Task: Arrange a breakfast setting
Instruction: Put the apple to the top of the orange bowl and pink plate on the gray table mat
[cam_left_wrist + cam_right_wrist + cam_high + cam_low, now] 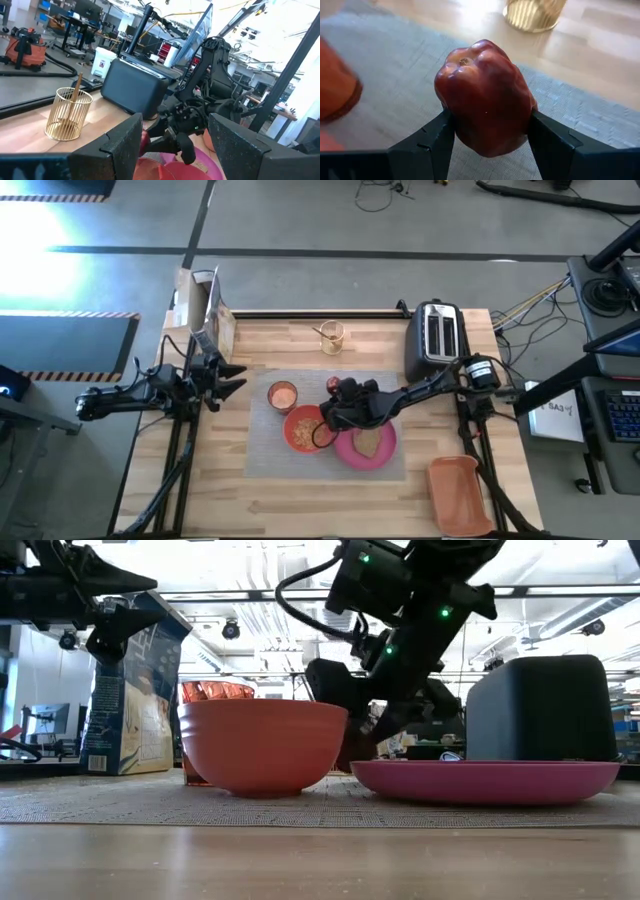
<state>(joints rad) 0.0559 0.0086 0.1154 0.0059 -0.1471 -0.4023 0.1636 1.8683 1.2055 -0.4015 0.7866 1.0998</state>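
Red apple (485, 97): clamped between the two dark fingers of the right gripper (490, 137), stem end tilted to one side, held above the grey woven placemat (262, 442); in the high view the right gripper (333, 402) is seen over the mat, just beside the orange bowl (306, 429) and the pink plate (380, 451). Orange bowl: set on the placemat, touching or nearly touching the plate's rim. Pink plate: set on the placemat, with the brown toast slice (368, 442) lying on it. Small orange cup (283, 395): standing on the mat's far left part, apart from the bowl. Gold wire holder (331, 336): placed on bare wood beyond the mat, a stick-like item inside it; what it is cannot be told. Toaster (437, 336): at the far right of the table. Orange tray (459, 494): at the near right corner. Left gripper (232, 378): held at the table's left edge, off the mat, fingers parted and nothing between them. Cereal box (130, 690): stood at the far left corner.
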